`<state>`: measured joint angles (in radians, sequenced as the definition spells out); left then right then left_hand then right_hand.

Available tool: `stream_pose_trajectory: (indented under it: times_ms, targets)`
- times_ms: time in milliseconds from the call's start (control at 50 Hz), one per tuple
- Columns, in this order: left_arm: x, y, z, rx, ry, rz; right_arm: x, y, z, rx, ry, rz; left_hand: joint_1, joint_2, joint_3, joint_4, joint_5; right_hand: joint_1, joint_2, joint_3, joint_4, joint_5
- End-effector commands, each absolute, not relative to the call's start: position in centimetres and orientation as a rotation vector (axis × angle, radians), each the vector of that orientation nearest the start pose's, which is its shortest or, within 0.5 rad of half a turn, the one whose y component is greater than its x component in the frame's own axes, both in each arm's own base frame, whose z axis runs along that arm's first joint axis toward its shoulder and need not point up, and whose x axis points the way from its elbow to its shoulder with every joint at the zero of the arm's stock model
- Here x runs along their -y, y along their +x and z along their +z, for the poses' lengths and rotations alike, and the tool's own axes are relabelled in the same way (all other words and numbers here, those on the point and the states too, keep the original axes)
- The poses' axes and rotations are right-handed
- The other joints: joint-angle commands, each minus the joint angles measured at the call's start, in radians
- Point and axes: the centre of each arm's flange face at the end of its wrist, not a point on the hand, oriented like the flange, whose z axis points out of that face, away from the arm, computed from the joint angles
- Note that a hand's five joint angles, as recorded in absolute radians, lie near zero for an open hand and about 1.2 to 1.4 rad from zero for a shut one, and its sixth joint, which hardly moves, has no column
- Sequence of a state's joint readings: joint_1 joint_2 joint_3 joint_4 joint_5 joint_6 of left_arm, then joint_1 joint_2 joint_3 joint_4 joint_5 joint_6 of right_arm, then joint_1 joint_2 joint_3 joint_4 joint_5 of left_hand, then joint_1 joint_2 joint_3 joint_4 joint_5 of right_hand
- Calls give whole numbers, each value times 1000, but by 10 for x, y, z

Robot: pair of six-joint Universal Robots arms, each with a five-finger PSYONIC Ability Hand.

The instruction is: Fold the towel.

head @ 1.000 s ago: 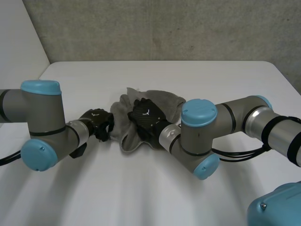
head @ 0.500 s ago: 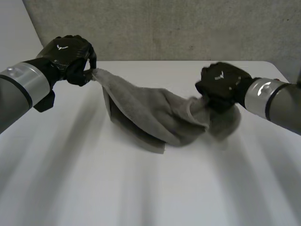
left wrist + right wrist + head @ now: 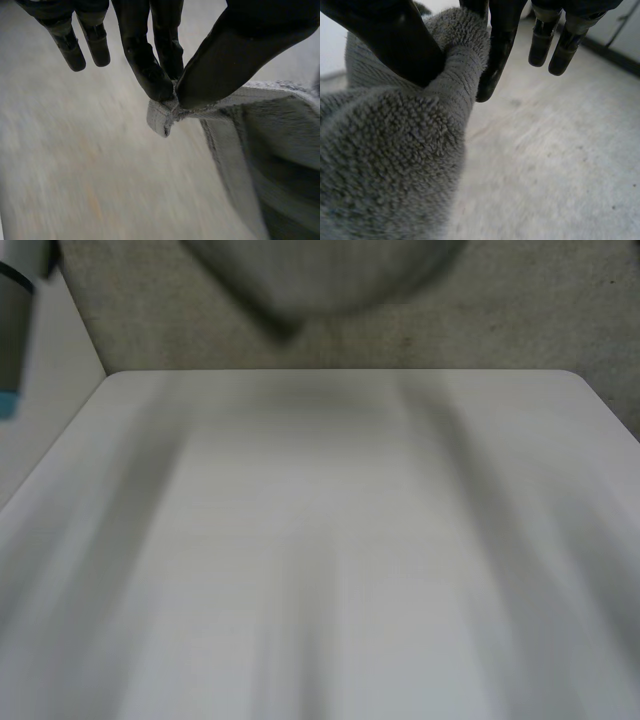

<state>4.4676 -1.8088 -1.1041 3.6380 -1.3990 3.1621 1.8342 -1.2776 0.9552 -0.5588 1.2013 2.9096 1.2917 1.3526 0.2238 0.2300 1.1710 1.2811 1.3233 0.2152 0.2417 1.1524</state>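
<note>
Head view, 12 o'clock: sagging belly of the grey towel point(image 3: 305, 275), hanging in the air above the far edge of the white table point(image 3: 330, 540), apart from it. At 10 o'clock, a sliver of the left arm point(image 3: 12, 330), up high.

Left wrist view: left hand point(image 3: 147, 60) clamped on 1 hemmed corner of the towel point(image 3: 260, 150), pinched between thumb and 2 fingertips. Other fingers straight and idle alongside. Rest of the cloth trailing off from the thumb side, hem thick and flat.

Right wrist view: right hand point(image 3: 395, 42) gripping a bunched fold of the towel point(image 3: 385, 165) between thumb and 2 fingers. 2 further fingers straight, off the cloth. Cannot tell whether corner or edge there; too bunched.

Handling, as judged:
- Soft, limp, light. No stiffness, so sags under own weight between the 2 holds.
- Looped pile grippy, unlikely to slide out of a firm pinch. Hem bulky for a fingertip hold.
- Not fragile.
- Best taken at the corners, on the hem: 2 corners of 1 edge, kept well apart to draw that edge taut before lowering.
- Risk: right hold on a bunch, not a clean corner. Likely a skewed drape and a crooked fold.
</note>
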Motion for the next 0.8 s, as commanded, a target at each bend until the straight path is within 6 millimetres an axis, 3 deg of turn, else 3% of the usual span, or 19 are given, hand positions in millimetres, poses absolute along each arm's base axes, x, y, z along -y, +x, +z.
stream_pose_trajectory:
  times_ms: [20,100,140,160,200,220,240,260,300,320,340,360,380,400,440,460,560,700,800]
  targets:
    - [313,-214,450,-1328,516,-3224,327,247,436,-933,-857,-2472,105,44,-49,-55,51,115,73,-41,-67,69]
    - [313,-214,429,-1447,593,-3190,323,251,402,-1064,-971,-2291,105,44,-49,-55,51,115,73,-41,-67,69]
    - [314,-217,398,-1605,670,-3124,326,246,366,-1227,-1023,-2123,105,44,-49,-55,51,115,73,-41,-67,69]
    - [314,-217,397,-1606,670,-3124,326,246,365,-1228,-1023,-2122,105,44,-49,-55,51,115,73,-41,-67,69]
    - [316,-218,380,-1697,689,-3084,336,235,322,-1428,-1031,-1952,105,44,-49,-55,51,-79,-121,-41,-67,-124]
    - [316,-217,361,-1781,703,-3038,336,235,321,-1429,-1031,-1952,105,44,-49,-55,51,-80,-123,-41,-67,-126]
    - [317,-216,339,-1884,708,-2980,336,233,300,-1517,-1041,-1864,105,44,-49,-55,51,-185,-227,-41,-67,-231]
    - [317,-216,339,-1885,708,-2980,336,233,300,-1518,-1041,-1863,105,44,-49,-55,51,-186,-228,-41,-67,-232]
    - [321,-214,285,-2142,702,-2829,332,229,256,-1672,-1101,-1713,105,44,-49,-55,51,-375,-418,-41,-67,-421]
    - [321,-214,285,-2144,702,-2828,332,229,256,-1673,-1102,-1712,105,44,-49,-55,51,-377,-419,-41,-67,-423]
    - [322,-212,259,-2264,694,-2747,329,226,233,-1746,-1154,-1636,105,44,-49,-55,51,-793,-835,-41,-67,-839]
    - [322,-212,259,-2266,694,-2747,327,222,215,-1813,-1221,-1570,105,44,-49,-55,51,-1276,-1318,-41,-67,-1152]
    - [322,-210,239,-2357,694,-2672,327,222,215,-1813,-1221,-1569,-136,-197,-49,-55,-190,-1281,-1323,-41,-67,-1152]
    - [321,-208,221,-2436,714,-2590,324,217,204,-1856,-1296,-1510,-854,-915,-49,-55,-908,-1281,-1323,-41,-67,-1152]
    - [321,-208,221,-2437,714,-2589,321,209,198,-1899,-1367,-1463,-861,-922,-49,-55,-915,-1281,-1323,-41,-67,-1152]
    - [319,-206,206,-2484,756,-2500,318,202,197,-1933,-1415,-1414,-1108,-1169,-49,-55,-1162,-1281,-1323,-41,-67,-1152]
    - [319,-187,186,-2475,908,-2217,317,196,205,-1991,-1400,-1357,-1116,-1177,-49,-55,-1170,-1281,-1323,-41,-67,-1152]
    - [313,-191,196,-2404,1062,-2116,310,197,228,-2015,-1300,-1387,-1116,-1177,-49,-55,-1170,-1281,-1323,-41,-67,-1152]
    - [309,-198,209,-2363,1075,-2167,307,197,235,-2073,-1045,-1344,-1116,-1177,-49,-55,-1170,-1281,-1323,-41,-67,-1152]
